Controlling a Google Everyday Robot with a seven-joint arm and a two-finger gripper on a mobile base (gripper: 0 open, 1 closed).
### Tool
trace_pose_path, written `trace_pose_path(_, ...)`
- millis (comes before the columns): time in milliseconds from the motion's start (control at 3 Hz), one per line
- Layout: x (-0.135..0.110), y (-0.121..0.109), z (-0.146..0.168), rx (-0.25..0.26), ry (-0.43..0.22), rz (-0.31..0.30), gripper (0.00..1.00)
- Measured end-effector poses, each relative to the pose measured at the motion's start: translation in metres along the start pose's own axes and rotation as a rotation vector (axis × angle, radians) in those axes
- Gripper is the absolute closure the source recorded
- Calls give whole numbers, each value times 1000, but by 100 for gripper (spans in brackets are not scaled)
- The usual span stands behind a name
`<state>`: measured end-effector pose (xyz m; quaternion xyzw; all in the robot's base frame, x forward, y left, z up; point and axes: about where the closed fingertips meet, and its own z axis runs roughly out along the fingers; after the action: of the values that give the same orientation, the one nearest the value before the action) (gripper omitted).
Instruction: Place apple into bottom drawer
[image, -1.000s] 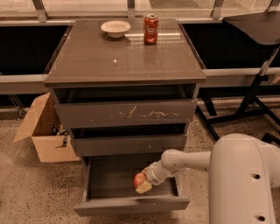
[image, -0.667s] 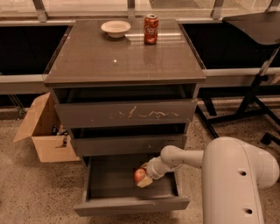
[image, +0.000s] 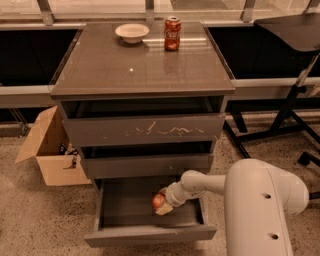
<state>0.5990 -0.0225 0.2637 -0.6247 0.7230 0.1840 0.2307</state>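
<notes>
The bottom drawer of the dark grey cabinet is pulled out, and its smooth grey floor shows. My gripper reaches into it from the right, over the right half of the tray. It is shut on the small red apple, which sits at its tip just above the drawer floor. My white arm fills the lower right of the view.
A red cola can and a white bowl stand at the back of the cabinet top. The scratched top drawer front and the middle front hang above the open drawer. A cardboard box lies left; chair legs right.
My gripper and the apple have shifted slightly left and deeper over the drawer floor, and my arm has swung further into view.
</notes>
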Motion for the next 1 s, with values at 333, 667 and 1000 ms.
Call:
trace_pose_path(333, 9, -5, 21, 27, -13, -42, 100)
trace_pose_path(667, 14, -8, 37, 38, -44, -73, 100)
trace_pose_path(1000, 18, -10, 50, 33, -84, -93, 100)
